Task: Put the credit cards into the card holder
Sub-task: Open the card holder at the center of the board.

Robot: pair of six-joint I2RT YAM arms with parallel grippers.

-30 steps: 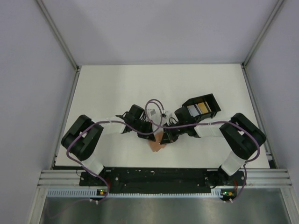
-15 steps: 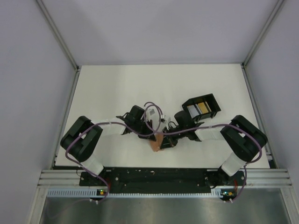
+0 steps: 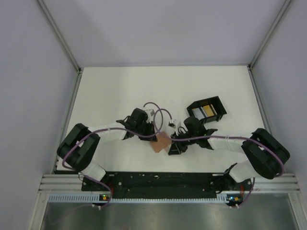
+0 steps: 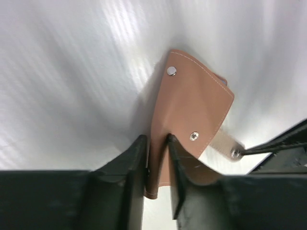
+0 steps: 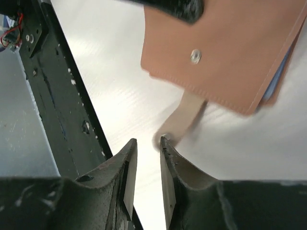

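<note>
The tan card holder (image 3: 162,142) is near the table's front, between the two arms. My left gripper (image 4: 157,139) is opening around one edge of the card holder (image 4: 192,105), with leather in the gap between its fingers. My right gripper (image 5: 147,140) is open and holds nothing. The holder's pale strap (image 5: 184,120) ends just beside its right fingertip. A pale blue edge peeks from under the holder (image 5: 220,52); I cannot tell whether it is card or lining. A yellow-orange credit card (image 3: 207,110) and a pale one (image 3: 197,113) lie in the tray.
A black open tray (image 3: 218,103) sits at the back right of the arms. The black base rail (image 5: 57,110) runs close to my right gripper. Purple cables (image 3: 156,112) loop over both wrists. Grey walls enclose the white table (image 3: 120,91).
My right gripper has opened and dropped toward the front rail, off the holder's strap. My left arm has drawn back slightly left, and the holder has shifted slightly away from the rail.
</note>
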